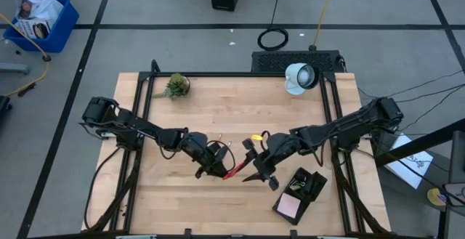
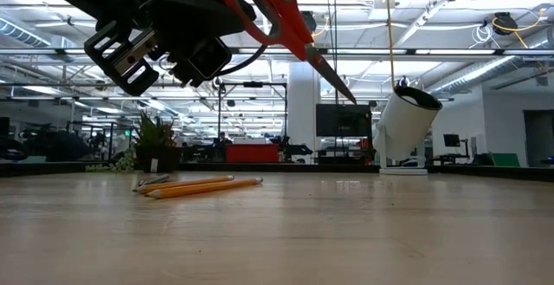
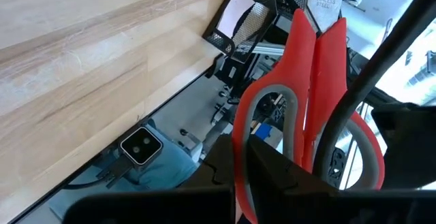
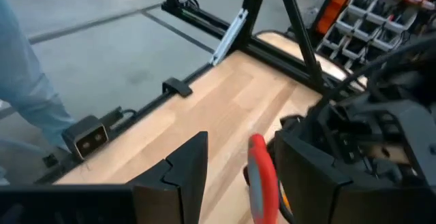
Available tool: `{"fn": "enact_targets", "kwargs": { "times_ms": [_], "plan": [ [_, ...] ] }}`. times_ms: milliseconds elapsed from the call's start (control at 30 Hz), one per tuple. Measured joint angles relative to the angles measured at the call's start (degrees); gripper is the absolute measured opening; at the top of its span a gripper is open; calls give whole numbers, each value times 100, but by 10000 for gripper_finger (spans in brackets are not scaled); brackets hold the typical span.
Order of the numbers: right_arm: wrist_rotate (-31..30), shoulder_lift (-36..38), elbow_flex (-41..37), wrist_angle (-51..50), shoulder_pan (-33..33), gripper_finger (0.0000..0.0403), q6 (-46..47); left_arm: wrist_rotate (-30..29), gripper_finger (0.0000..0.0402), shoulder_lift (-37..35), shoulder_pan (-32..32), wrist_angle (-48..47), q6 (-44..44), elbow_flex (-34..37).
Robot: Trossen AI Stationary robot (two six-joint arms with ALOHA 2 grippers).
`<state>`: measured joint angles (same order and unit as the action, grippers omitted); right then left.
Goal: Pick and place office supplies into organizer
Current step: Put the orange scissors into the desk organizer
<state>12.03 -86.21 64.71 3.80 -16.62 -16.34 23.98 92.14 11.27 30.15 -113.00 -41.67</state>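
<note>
My left gripper (image 1: 211, 163) is shut on the red-handled scissors (image 1: 234, 171) and holds them above the middle of the table. Their blades (image 2: 333, 77) slant down toward my right gripper (image 1: 258, 168). That gripper is open, and in its wrist view a red part of the scissors (image 4: 262, 176) shows between its fingers. Two orange-yellow pencils (image 2: 203, 184) lie flat on the table. The black organizer (image 1: 311, 184) sits near the front right, with a pink sticky-note pad (image 1: 289, 205) in its near end. My left gripper clamps the scissors' red handle loops (image 3: 272, 149) between its two fingers. It comes from the table's left, nearly level. The scissors are lifted clear of the table and their blades point away from the gripper. Whether my right gripper touches the scissors, I cannot tell.
A small green potted plant (image 1: 174, 86) stands at the far left of the table. A round white lamp (image 1: 299, 78) stands at the far right. Bare wood lies in front of the grippers toward the near edge.
</note>
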Motion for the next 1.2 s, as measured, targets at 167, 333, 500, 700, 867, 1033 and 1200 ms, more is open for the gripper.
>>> {"fn": "enact_targets", "kwargs": {
  "times_ms": [167, 333, 500, 700, 867, 1033, 1200],
  "plan": [
    [4, -221, 4, -61, 104, 160, -42, 3, 17, 0, 0, 0, 14, 0],
    [25, -374, 7, 184, 192, 164, -67, 2, 20, 0, 0, -2, 20, 0],
    [48, -498, 2, 17, 247, 161, -67, 1, 9, 0, 0, 0, 38, 0],
    [175, -673, 2, 225, 239, 148, 48, 1, 24, -2, 11, -6, 40, 0],
    [169, -664, 2, 248, 243, 118, 153, -42, 13, -2, 9, 0, 82, 0],
    [129, -664, 2, 255, 249, 58, 142, -140, 17, -2, 7, 2, 140, 0],
    [131, -664, 2, 326, 243, 21, 244, -153, 42, -2, 9, 8, 239, 0]
  ]
}}
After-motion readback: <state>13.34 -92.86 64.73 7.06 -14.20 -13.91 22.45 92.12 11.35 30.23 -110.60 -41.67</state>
